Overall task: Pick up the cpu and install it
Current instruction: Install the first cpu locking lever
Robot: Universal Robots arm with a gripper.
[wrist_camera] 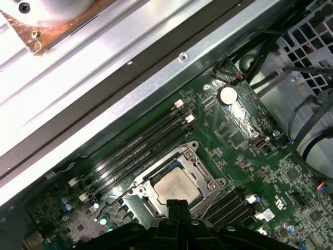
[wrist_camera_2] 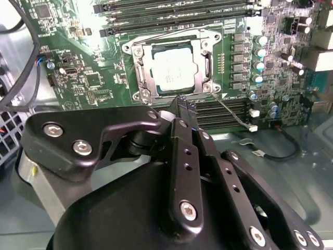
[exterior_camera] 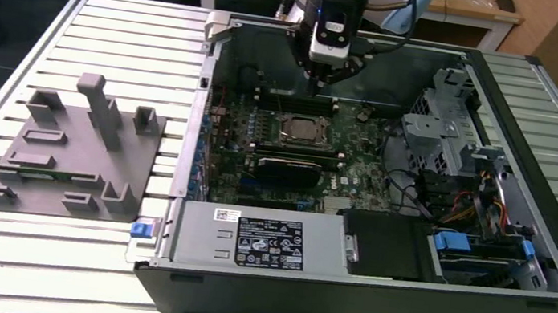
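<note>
we are observing the cpu (wrist_camera_2: 176, 70) sitting seated in the dark metal-framed socket (wrist_camera_2: 139, 73) on the green motherboard (wrist_camera_2: 83, 78), its pale top facing up; both wrist views are showing it (wrist_camera: 177, 187) inside the frame. in the exterior view the socket (exterior_camera: 300, 128) is lying at about 12 o'clock from the large grey box with the white label (exterior_camera: 259, 239), inside the open computer case (exterior_camera: 524, 262). the gripper (wrist_camera_2: 183, 100) is hanging above the board, just beside the socket's edge, and in the exterior view it (exterior_camera: 319, 89) is hovering at 12 o'clock of the socket. its fingers (wrist_camera_2: 180, 122) are pressed together, pinching nothing. the grey fixture (exterior_camera: 74, 154) is resting on the slatted table (exterior_camera: 112, 29), at 9 o'clock of the case, well apart from the gripper.
</note>
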